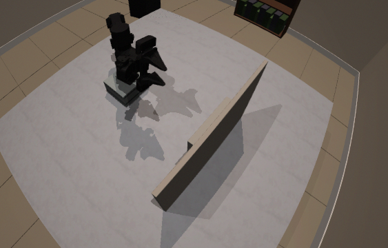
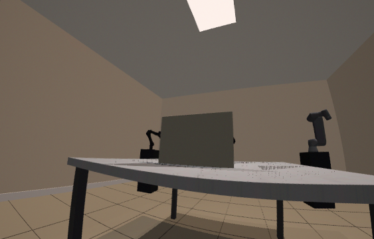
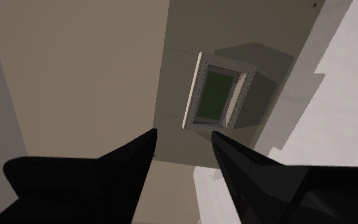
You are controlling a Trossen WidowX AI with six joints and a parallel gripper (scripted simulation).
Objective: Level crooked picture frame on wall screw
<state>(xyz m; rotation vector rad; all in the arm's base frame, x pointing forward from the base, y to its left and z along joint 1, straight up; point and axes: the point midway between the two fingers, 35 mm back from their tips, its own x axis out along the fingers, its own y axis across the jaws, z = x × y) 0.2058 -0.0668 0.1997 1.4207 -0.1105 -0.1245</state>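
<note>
pincer [image 3: 182,137] open, empty, apart from the frame [image 3: 219,93]
frame at wrist view's upper centre looks stiff, light; best gripped by one side rail.

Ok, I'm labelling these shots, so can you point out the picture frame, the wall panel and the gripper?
picture frame [image 3: 196,89]: wrist view, on its pale left border.
wall panel [image 1: 211,138]: top view, on its top edge.
gripper [image 3: 184,135]: wrist view, midway between the open jaws' tips.
</note>
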